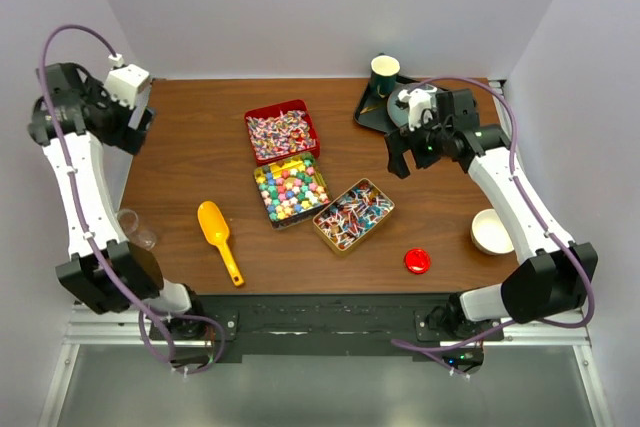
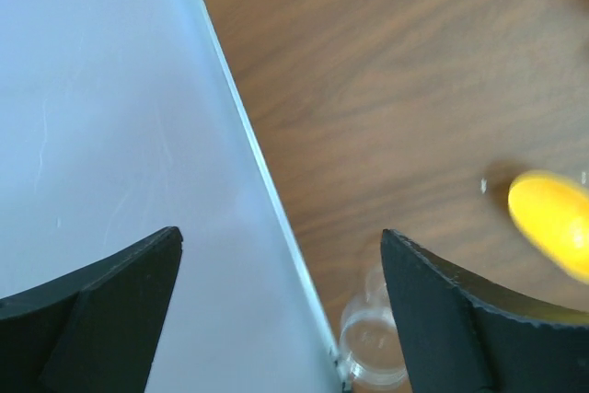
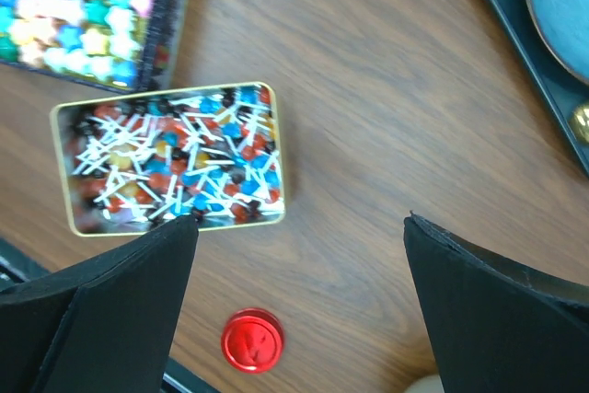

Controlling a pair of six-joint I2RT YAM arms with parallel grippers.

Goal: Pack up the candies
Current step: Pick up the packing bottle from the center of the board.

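Candies [image 1: 290,187] fill three open tins [image 1: 275,108] at the middle of the table [image 1: 190,157]. Left gripper [image 2: 281,236] hovers far left and right gripper [image 3: 304,218] far right, both spread wide, holding nothing.

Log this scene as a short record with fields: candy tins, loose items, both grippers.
red tin: pink-white twists, farthest
dark tin: star candies, middle
gold tin: red-blue lollipops, nearest, to the right
yellow scoop: lying flat, left of the tins
red lid: alone, front right
clear cup: front left, beside the left arm
white bowl: beside the right arm
green cup: upright, at the black tray's far end
left gripper: open, empty
right gripper: open, empty, near the gold tin
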